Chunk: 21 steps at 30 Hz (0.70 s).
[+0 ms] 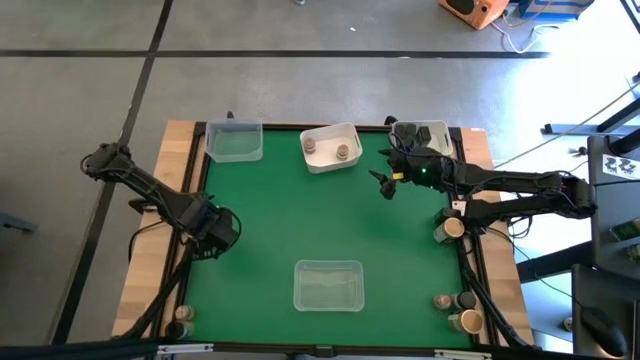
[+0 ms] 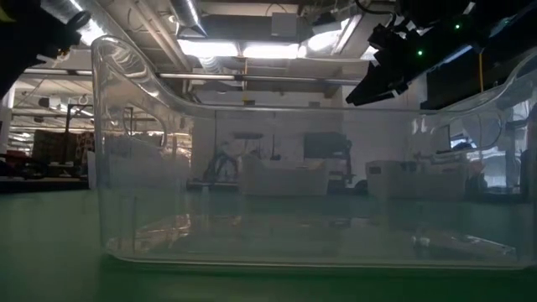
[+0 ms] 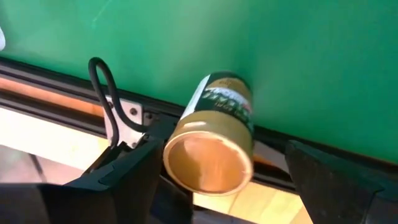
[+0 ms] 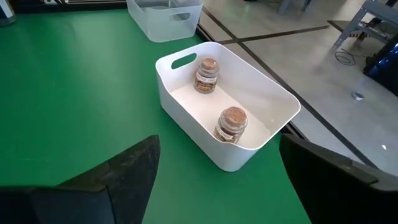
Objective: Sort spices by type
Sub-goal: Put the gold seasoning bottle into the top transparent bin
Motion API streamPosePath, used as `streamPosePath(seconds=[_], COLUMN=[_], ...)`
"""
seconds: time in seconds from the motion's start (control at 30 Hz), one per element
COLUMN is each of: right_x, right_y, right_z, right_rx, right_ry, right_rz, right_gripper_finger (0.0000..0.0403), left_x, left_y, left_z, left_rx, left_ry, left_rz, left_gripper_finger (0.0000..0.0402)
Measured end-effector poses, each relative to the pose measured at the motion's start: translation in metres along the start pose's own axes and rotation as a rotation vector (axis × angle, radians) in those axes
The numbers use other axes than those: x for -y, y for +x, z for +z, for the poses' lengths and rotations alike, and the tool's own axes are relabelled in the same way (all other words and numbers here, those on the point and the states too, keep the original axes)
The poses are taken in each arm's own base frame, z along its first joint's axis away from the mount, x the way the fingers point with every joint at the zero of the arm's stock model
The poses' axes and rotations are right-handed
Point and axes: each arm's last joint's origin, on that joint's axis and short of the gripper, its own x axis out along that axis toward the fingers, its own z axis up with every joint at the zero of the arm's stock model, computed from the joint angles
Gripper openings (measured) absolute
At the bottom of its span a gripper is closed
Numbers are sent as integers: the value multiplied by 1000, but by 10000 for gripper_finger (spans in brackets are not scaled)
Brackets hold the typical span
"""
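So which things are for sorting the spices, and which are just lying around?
For the job:
- two spice jars standing in the white tray
- a jar on its side in front of the left gripper's open fingers
- more jars along the table's right edge
- clear trays

Just lying about:
- orange box on the floor
- cables

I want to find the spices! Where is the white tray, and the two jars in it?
white tray (image 4: 186,115), right wrist view, near wall.
far jar (image 4: 208,65), right wrist view, lid.
near jar (image 4: 234,116), right wrist view, lid.
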Motion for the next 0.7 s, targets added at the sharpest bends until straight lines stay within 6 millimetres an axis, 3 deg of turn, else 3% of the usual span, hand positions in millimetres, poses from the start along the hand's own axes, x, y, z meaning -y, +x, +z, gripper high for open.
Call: streamPosePath(seconds=[0.33, 0.7], right_x=[0, 0], right_y=[0, 0], right_z=[0, 0], right_rx=[3, 4], right_ry=[21, 24], right_rz=[0, 0], right_gripper_finger=[331, 331], left_x=[-5, -2], left_y=[28, 31], left_z=[-8, -6], left_rx=[-97, -90], left_ry=[64, 79], left_rz=[40, -10], left_gripper_finger=[321, 275])
